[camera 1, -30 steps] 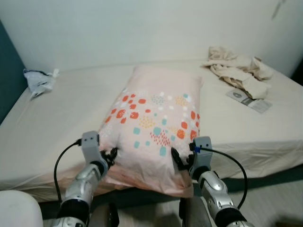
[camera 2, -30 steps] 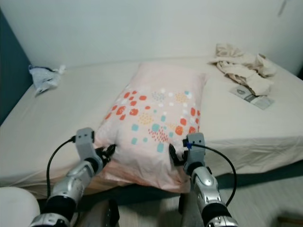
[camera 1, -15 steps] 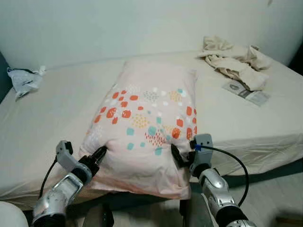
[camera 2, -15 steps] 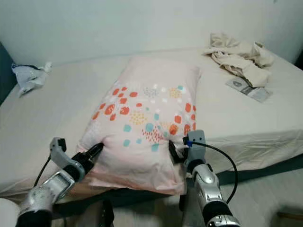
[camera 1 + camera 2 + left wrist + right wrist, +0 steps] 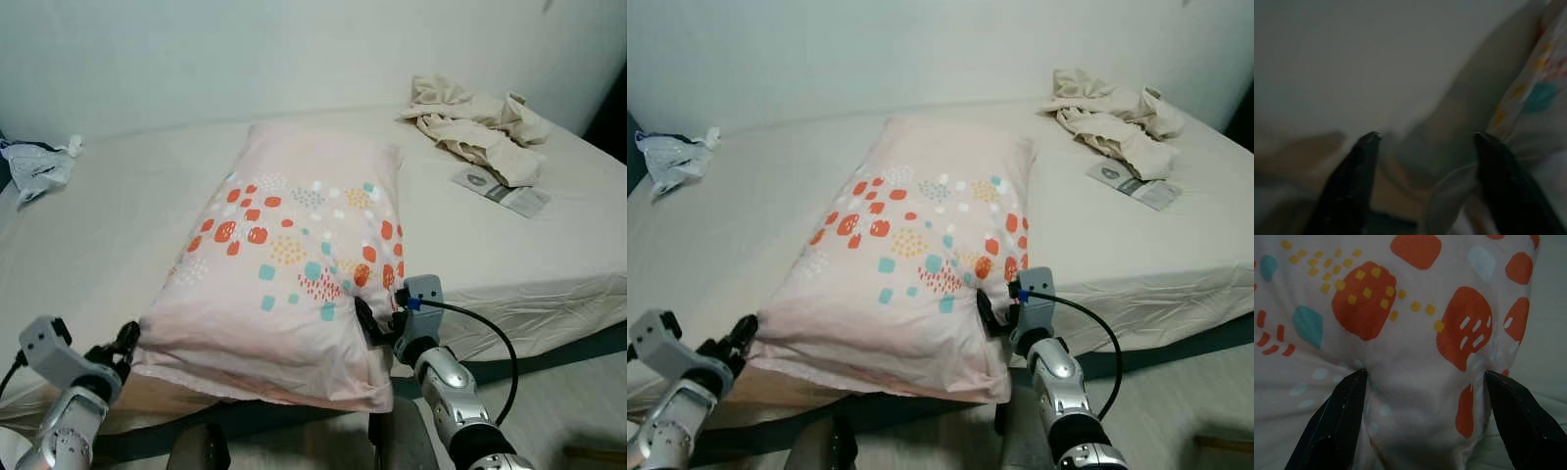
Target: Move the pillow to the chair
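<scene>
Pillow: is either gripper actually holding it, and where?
Right gripper has its fingers closed on the pillow at its near right edge, holding it. Left gripper is open at the near left corner, gripping nothing.

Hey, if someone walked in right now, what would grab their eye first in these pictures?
The big pink pillow with orange and teal spots, lying on the bed with its near end at the edge. The right gripper grips its near right corner; the left gripper sits open at the near left corner.
</scene>
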Tool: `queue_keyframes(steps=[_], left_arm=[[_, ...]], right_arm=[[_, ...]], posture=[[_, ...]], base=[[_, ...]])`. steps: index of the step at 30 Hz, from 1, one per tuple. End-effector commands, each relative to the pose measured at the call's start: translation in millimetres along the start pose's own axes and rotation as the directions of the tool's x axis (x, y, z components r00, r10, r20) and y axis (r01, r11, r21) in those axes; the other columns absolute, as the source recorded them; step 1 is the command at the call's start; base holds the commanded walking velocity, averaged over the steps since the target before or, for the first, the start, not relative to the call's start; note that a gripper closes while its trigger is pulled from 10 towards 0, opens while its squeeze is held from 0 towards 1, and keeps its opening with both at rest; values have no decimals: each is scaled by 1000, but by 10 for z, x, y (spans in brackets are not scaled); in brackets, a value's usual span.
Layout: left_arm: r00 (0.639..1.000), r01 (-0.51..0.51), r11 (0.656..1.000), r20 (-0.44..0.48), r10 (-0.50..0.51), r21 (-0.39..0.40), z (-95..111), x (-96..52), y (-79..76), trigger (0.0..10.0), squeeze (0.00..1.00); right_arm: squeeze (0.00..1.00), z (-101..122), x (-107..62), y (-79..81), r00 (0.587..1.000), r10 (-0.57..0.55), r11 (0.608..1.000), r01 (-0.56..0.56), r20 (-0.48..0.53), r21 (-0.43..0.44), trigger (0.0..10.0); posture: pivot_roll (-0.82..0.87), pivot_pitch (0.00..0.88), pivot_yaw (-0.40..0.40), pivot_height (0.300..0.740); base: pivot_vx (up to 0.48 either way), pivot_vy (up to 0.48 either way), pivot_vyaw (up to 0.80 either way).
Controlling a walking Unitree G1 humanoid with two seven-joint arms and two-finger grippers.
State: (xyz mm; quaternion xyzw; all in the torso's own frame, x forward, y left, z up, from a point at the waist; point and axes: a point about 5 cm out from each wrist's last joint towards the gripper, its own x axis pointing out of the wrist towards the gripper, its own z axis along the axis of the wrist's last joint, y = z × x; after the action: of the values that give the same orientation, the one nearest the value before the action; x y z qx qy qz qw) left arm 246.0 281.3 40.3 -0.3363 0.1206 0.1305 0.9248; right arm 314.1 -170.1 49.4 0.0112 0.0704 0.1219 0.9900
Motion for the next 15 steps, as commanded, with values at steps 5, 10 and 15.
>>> queue_keyframes(steps=[5, 10, 15], left_arm=[[990, 64, 979, -113, -87, -192, -209, -76, 28, 10000, 1000], [986, 120, 891, -50, -158, -439, -192, -113, 28, 10000, 1000], [976, 215, 765, 104, -192, -607, -33, -102, -8, 10000, 1000]], right_arm=[[0, -34, -16, -24, 1000, -17, 1000, 17, -21, 15, 10000], [0, -23, -10, -39, 1000, -15, 1000, 15, -23, 12, 10000], [0, -10, 1, -49, 1000, -12, 1000, 12, -24, 10, 10000]], posture=[[-55, 83, 9, 446], [-55, 82, 2, 426], [-59, 82, -2, 396]], base=[[0, 0, 0], [0, 0, 0], [0, 0, 0]])
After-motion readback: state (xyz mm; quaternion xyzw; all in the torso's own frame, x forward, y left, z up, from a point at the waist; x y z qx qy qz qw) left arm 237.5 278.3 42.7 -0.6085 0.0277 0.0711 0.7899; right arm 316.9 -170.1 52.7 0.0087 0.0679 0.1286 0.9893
